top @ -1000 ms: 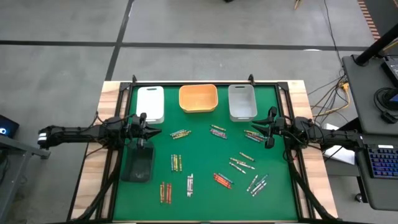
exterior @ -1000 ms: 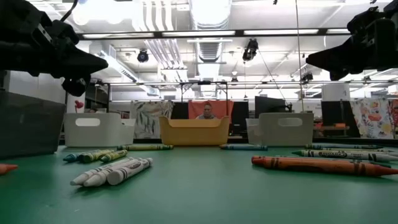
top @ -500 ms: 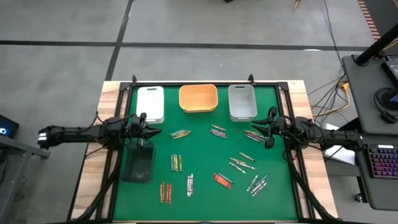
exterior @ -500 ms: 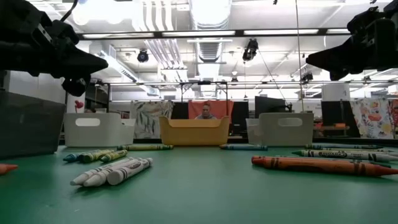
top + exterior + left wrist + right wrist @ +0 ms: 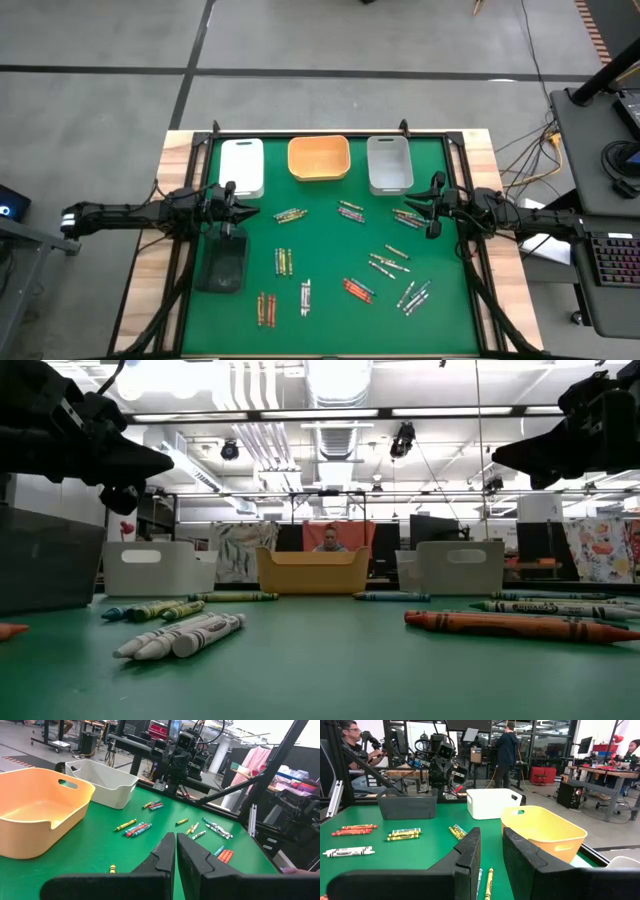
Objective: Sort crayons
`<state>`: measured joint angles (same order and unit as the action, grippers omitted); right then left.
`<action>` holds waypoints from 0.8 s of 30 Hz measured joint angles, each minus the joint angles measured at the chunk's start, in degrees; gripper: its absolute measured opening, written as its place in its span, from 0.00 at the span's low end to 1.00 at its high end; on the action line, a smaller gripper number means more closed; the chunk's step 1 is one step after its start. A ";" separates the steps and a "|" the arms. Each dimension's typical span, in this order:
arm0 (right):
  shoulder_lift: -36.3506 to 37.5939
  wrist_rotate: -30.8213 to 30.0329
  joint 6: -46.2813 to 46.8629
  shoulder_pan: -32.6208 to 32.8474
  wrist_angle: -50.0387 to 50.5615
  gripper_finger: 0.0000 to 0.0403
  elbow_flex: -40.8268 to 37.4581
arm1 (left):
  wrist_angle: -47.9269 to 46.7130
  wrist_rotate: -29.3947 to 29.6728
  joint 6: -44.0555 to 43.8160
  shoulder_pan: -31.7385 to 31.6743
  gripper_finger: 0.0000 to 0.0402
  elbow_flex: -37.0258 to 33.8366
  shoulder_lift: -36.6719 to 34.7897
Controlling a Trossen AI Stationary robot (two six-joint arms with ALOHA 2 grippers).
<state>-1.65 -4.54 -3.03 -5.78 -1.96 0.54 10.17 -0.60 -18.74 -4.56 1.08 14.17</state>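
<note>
Crayons (image 5: 350, 211) scattered on worktop (image 5: 330, 300), none held. Left gripper (image 5: 243, 211) fingers pressed together; right gripper (image 5: 408, 209) fingers narrowly parted, empty. Judgement: widen, straddle single crayon.

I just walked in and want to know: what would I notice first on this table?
Little bunches of crayons lie scattered over the green table. Along its far edge stand a white bin, an orange bin and a grey bin. A dark arm reaches in from each side, empty.

Left end effector (image 5: 247, 211) hovers closed; right end effector (image 5: 407, 209) hovers slightly parted, empty, both pointing inward.
</note>
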 joint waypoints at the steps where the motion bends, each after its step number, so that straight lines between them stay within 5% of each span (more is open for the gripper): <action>1: -0.02 0.00 0.00 0.00 0.02 0.17 0.00 | 0.00 0.00 0.00 0.00 0.00 -0.02 0.00; 20: 0.00 0.00 0.00 0.02 0.00 0.17 0.01 | 3.21 1.46 1.60 -0.08 0.00 -0.02 0.00; 24: -0.02 -0.01 0.00 0.01 0.01 0.17 0.02 | 9.23 3.08 -5.23 -0.09 0.00 0.02 0.07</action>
<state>-1.67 -4.54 -3.03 -5.77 -1.95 0.56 19.40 2.48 -23.97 -4.64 1.10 14.24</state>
